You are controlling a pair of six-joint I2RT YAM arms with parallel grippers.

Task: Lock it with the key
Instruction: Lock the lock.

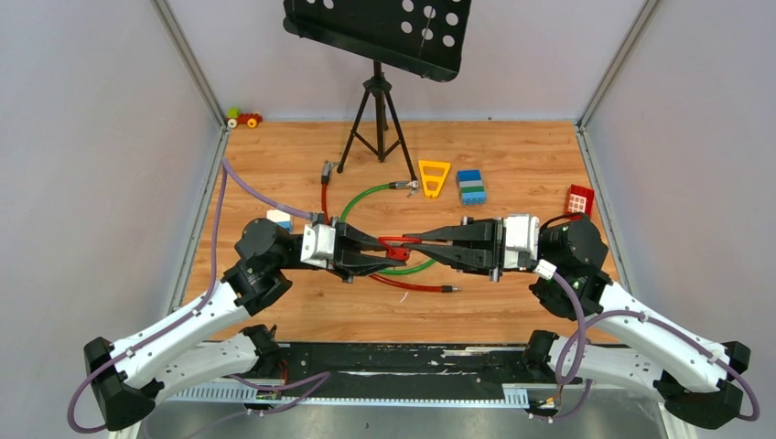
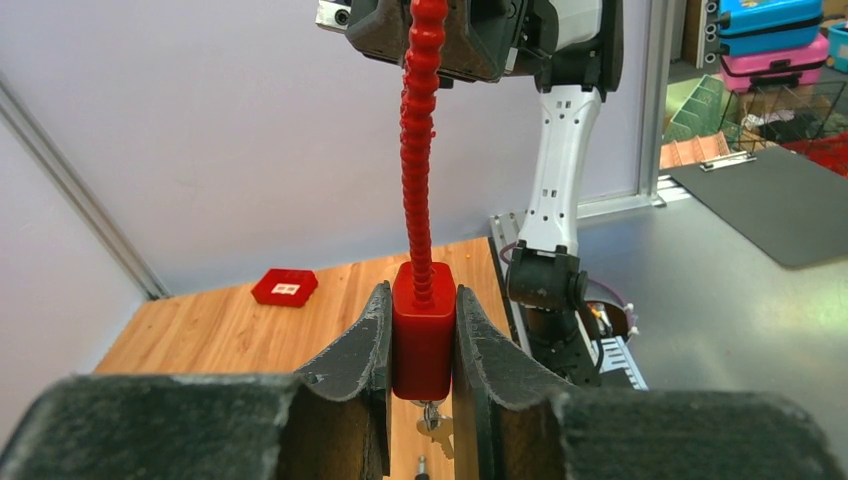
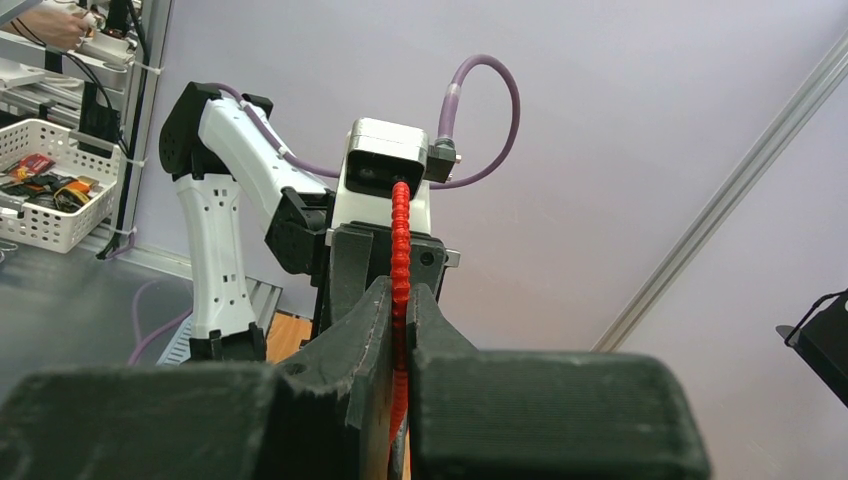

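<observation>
Tiny silvery key [image 2: 434, 424] dangles beneath red padlock [image 2: 423, 340].

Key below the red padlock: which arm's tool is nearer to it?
Left. The left tool clamps the red padlock, and the key hangs just below it. The right tool is shut on the ribbed red cable farther up, away from the key.

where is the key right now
In the left wrist view, the key hangs at the underside of the red padlock, which the left gripper clamps. The right gripper grips the padlock's red ribbed cable opposite.
</observation>
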